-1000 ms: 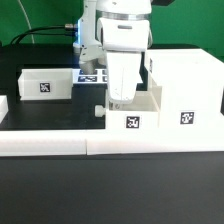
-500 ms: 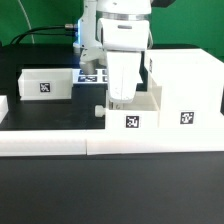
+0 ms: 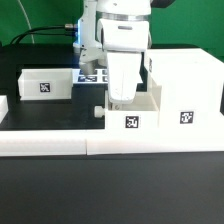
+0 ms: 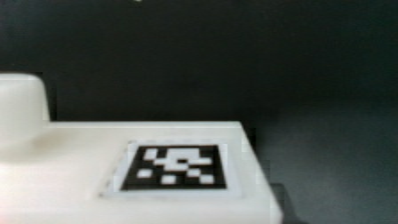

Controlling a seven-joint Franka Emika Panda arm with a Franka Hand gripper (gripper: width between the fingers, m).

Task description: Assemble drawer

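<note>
While my gripper (image 3: 120, 100) reaches down into the middle tray (image 3: 148, 118), which sits just beside the housing (image 3: 182, 85), presumably to grasp its wall for sliding it in, the jaws' gap is hidden; I cannot tell their state.

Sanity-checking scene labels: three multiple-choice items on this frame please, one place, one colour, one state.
1. Relative to the shallow white knobbed plastic tray under the white two-finger gripper, the tall white plastic box housing stands: A, exterior view's left; B, exterior view's right; C, on top.
2. The flat table surface is: A, black; B, white; C, green.
3. That tray is: A, inside the housing; B, outside, beside it; C, upturned.
Key: 1 B, housing shows right of tray. 2 A, bare surface is black. 3 B, its knob shows outside.
</note>
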